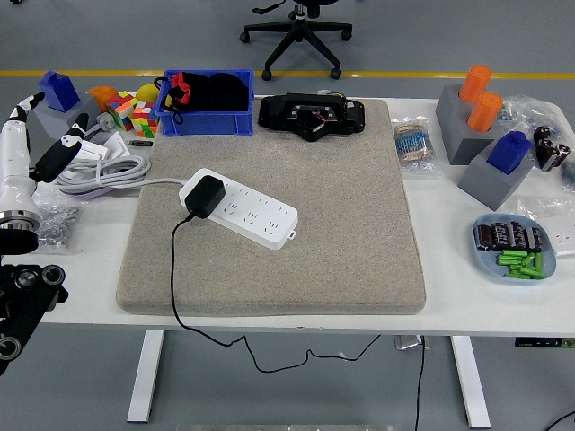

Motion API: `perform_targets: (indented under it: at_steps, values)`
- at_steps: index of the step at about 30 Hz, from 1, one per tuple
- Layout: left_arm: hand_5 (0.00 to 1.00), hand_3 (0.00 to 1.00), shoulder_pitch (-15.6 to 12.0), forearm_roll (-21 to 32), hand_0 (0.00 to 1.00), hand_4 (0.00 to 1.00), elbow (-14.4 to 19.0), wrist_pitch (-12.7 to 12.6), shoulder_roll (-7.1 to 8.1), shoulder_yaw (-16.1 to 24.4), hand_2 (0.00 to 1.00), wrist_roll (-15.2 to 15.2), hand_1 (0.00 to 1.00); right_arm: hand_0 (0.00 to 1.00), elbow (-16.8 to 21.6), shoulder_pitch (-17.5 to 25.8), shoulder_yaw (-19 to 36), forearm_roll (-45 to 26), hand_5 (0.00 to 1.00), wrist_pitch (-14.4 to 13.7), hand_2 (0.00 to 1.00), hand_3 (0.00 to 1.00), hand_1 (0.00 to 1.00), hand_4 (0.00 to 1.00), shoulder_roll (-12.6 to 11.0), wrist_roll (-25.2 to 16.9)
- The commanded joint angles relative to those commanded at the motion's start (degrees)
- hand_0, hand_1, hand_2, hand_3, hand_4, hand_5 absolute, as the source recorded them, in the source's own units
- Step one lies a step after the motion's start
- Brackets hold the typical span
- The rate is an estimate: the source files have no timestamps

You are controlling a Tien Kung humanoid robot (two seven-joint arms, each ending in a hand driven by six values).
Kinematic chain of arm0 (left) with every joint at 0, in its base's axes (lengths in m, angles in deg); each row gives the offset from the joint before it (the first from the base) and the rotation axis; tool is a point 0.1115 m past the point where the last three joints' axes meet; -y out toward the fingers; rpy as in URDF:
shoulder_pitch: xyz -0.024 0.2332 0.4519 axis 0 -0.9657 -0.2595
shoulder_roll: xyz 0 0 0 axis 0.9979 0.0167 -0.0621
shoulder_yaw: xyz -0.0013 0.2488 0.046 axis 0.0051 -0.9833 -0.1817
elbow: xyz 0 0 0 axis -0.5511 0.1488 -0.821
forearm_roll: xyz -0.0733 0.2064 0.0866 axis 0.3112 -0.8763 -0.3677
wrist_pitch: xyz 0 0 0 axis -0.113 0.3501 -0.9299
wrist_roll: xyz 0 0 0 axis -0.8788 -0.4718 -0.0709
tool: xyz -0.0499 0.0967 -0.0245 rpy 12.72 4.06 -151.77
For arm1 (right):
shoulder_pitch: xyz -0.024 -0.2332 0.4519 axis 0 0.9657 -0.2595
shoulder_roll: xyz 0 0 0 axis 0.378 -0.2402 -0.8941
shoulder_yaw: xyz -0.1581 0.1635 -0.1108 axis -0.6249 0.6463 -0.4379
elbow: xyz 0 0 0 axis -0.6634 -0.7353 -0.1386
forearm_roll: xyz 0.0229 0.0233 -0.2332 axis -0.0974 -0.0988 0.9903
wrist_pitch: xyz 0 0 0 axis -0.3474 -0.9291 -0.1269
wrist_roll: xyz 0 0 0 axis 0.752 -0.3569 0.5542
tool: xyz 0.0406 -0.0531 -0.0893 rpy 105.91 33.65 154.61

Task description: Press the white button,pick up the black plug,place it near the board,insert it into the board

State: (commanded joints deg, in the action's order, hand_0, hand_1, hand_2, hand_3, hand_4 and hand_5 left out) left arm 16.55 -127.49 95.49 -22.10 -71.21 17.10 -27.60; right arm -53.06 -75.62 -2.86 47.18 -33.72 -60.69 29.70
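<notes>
A white power strip [240,208] is laid diagonally on the grey felt mat [278,215], and a black plug [205,196] is seated in the strip's left end, its cord trailed off the mat's near edge. The left hand [40,144] is parked well left of the mat; its fingers look loosely spread, hard to tell tbh.
</notes>
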Motion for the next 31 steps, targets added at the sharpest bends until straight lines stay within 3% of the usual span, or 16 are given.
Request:
perform_targets:
  at_steps: [31]
  values:
    - [0.699, 0.844, -0.24, 1.54, 0.989, 0.835, 0.58, 0.29, 0.48, -0.12, 0.904, 0.14, 0.937, 0.626, -0.4, -0.22, 0.53, 0.9, 0.394, 0.27, 0.591, 0.584, 0.599, 0.652, 0.39, 0.33]
